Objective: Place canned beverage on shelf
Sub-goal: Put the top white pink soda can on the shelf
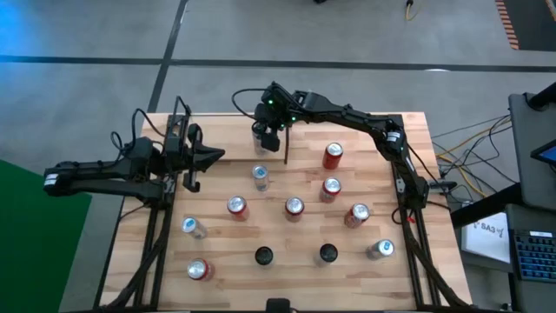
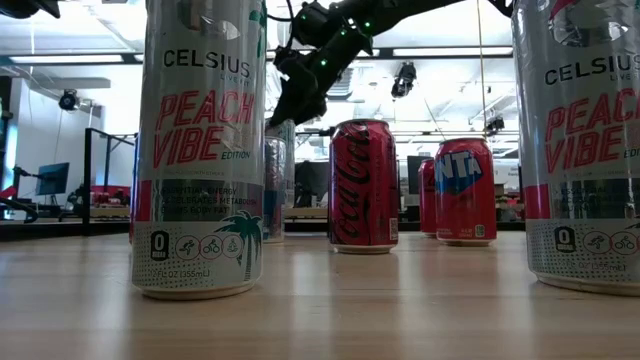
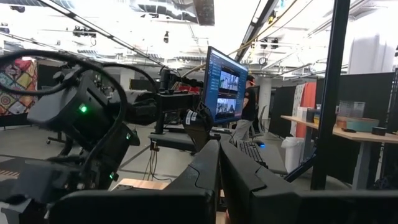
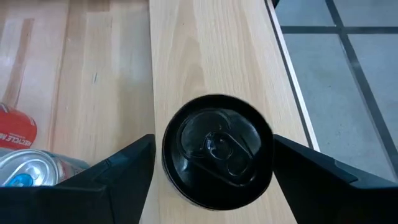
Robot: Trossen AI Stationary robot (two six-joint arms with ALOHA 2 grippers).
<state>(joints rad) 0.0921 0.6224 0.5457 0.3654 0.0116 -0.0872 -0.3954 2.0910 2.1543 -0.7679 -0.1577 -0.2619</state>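
A can with a black top (image 4: 217, 149) stands upright on its base on the light wood shelf (image 4: 186, 50), near the shelf's outer edge. My right gripper (image 4: 214, 155) is open, reached out to the table's far side (image 1: 265, 126). It slants down over the can, one finger on each side and close to it, with nothing pinched between them. A black upright rod (image 1: 285, 146) stands just right of it. My left gripper (image 3: 219, 158) is shut on nothing and waits raised over the table's left side (image 1: 213, 156).
Many cans stand on the table: red ones (image 1: 333, 156) (image 1: 294, 207) (image 1: 236, 206), silver ones (image 1: 260, 176) (image 1: 380, 249) and black-topped ones (image 1: 263, 256) (image 1: 327, 253). A red can (image 4: 12, 127) and a silver can (image 4: 31, 168) sit beside the shelf. Two tall cans (image 2: 198, 150) stand nearest the front.
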